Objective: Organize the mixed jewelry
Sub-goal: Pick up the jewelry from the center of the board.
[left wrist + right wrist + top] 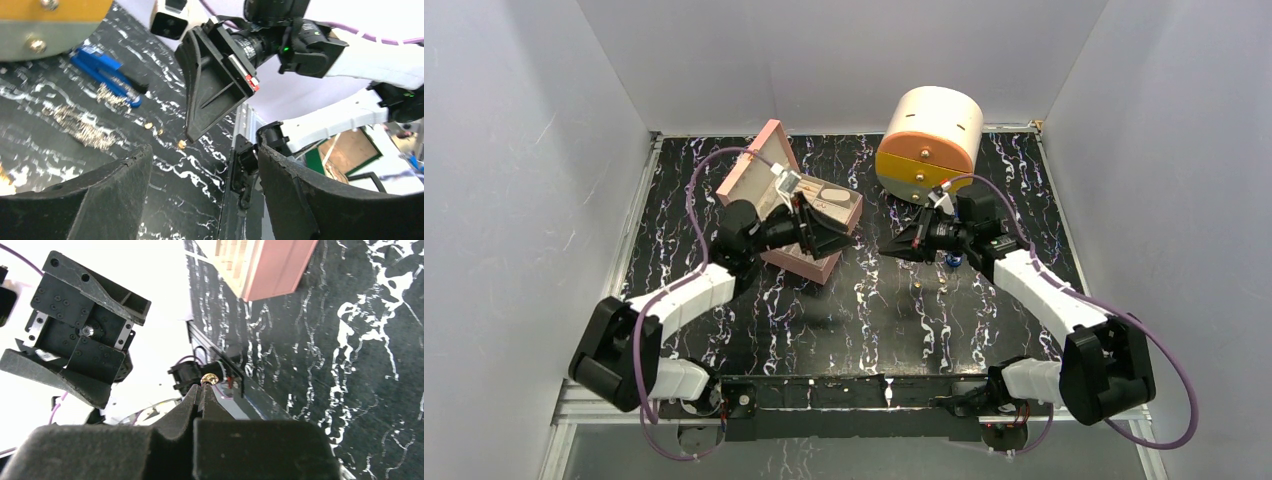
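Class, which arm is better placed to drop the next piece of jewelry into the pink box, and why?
Right, probably. The right gripper is shut on a tiny gold piece, pointing toward the pink box; the left gripper is open and empty.

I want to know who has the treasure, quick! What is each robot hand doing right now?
Left gripper: open, holding nothing.
Right gripper: shut on a tiny gold piece at its tips.

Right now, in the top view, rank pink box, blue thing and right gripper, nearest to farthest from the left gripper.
From the left gripper:
1. Pink box, just beneath it.
2. Right gripper, to its right, holding a gold piece.
3. Blue thing, farthest right.
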You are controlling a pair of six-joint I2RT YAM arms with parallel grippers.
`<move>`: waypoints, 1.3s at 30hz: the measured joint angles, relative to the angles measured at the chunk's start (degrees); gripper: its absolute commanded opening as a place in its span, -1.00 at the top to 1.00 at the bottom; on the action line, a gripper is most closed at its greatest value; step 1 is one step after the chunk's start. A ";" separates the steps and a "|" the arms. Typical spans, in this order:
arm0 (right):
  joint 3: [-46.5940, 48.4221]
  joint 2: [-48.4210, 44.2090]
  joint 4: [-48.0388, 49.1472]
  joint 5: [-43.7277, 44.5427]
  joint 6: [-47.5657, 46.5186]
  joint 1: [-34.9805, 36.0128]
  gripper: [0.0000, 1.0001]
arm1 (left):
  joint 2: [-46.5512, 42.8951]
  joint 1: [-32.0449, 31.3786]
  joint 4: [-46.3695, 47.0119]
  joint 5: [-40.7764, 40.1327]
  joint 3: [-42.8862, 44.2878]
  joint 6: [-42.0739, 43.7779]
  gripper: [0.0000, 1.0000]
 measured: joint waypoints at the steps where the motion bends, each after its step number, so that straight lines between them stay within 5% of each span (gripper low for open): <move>1: 0.17 -0.46 0.52 -0.68 0.85 -0.63 1.00 | 1.25 0.00 0.87 1.29 1.70 -0.79 -0.47; 16: 7.34 -2.82 6.60 -9.01 9.62 -4.79 1.00 | 6.23 -1.44 5.51 7.23 13.73 -8.92 -0.52; 39: 13.51 -2.95 0.70 -15.98 14.64 -4.79 1.00 | 10.67 -5.90 5.95 8.68 18.03 -9.64 -0.07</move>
